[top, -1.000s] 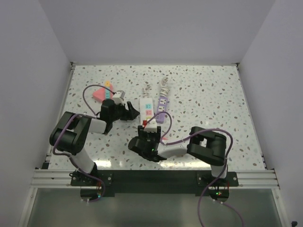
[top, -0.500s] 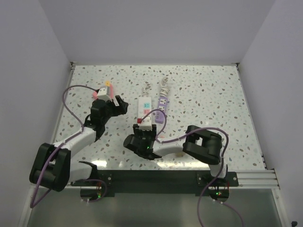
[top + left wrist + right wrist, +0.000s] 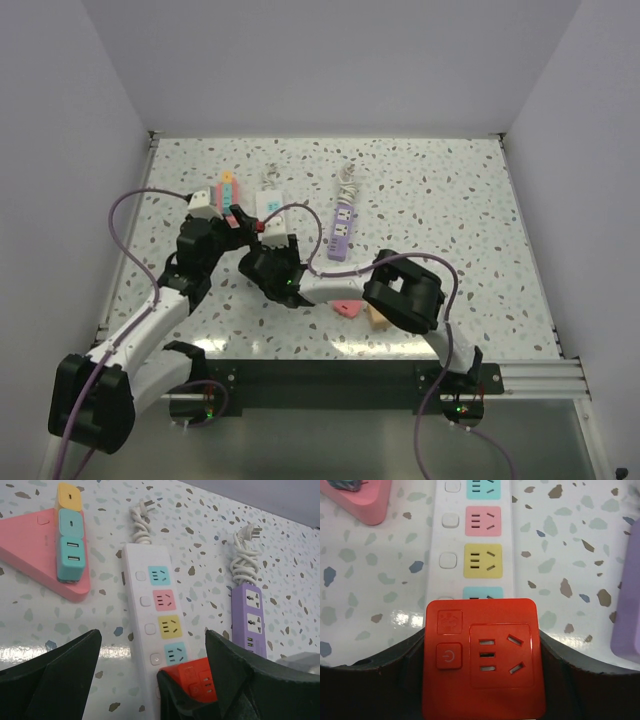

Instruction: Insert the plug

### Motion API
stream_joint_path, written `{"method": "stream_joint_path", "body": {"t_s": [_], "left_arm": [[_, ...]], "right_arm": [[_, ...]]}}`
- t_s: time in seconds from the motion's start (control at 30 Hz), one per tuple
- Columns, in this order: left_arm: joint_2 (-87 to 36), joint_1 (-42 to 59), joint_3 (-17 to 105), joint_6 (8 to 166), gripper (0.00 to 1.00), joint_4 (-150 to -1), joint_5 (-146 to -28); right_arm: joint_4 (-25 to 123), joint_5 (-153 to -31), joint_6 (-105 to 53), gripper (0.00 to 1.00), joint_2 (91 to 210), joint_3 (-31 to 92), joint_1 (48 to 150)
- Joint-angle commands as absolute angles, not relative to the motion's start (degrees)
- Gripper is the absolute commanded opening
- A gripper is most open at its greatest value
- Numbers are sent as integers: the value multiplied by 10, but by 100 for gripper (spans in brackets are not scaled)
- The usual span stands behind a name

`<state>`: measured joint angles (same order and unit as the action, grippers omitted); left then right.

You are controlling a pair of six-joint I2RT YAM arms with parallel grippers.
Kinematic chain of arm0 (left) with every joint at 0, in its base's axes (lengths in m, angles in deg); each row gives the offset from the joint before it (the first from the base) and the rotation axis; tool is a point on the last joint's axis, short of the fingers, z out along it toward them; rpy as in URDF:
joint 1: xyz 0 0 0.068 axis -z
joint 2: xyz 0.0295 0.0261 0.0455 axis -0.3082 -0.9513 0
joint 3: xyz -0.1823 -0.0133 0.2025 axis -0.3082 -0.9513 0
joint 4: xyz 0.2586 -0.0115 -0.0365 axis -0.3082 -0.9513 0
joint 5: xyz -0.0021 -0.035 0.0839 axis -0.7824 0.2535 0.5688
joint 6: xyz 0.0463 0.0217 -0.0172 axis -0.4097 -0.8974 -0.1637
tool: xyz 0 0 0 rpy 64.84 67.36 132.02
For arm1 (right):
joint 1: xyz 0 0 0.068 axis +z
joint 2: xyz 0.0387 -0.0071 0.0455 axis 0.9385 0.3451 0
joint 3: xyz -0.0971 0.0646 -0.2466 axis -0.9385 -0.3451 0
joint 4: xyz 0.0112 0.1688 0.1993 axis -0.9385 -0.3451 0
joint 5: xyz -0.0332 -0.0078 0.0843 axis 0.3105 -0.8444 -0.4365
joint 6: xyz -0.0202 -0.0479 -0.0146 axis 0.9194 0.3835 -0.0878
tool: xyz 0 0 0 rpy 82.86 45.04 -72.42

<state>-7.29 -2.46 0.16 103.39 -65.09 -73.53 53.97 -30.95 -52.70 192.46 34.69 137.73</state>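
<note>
This looks like a lab cell to me. Plain walls (image 3: 330, 60) box the speckled table (image 3: 450, 185) from nine to three o'clock.

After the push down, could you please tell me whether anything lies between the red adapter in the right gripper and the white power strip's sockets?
Nothing visible does. The red adapter, clamped in the right gripper, is plugged into the white power strip at its near end, overlapping its nearest teal socket. The socket beneath the adapter is hidden.

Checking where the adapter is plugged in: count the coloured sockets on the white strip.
4: far teal socket, pink socket, yellow socket, near teal socket; red adapter may hide more.
</note>
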Motion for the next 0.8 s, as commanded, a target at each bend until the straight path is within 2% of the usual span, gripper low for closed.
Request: {"method": "stream_joint_path", "body": {"t_s": [0.0, 0.13, 0.23, 0.27, 0.37, 0.7, 0.77], "left_arm": [[-42, -29, -6, 1040, 90, -676, -724], [-20, -29, -9, 1040, 90, -688, -718], [-11, -28, -10, 1042, 90, -695, -713], [-8, -29, -10, 1043, 90, -699, -709], [6, -28, -10, 1046, 90, -707, -697], [33, -27, -18, 1053, 90, -707, -694], [34, -25, -21, 1051, 89, -705, -681]], "right_arm": [[473, -436, -475, 0, 1981, 381, 1377], [461, -439, -456, 2, 2008, 443, 1374], [459, -443, -445, 22, 2009, 474, 1371], [464, -442, -441, 37, 2004, 481, 1371], [472, -443, -425, 57, 1989, 488, 1366], [516, -448, -385, 91, 1944, 478, 1341], [553, -458, -383, 91, 1927, 449, 1336]]}}
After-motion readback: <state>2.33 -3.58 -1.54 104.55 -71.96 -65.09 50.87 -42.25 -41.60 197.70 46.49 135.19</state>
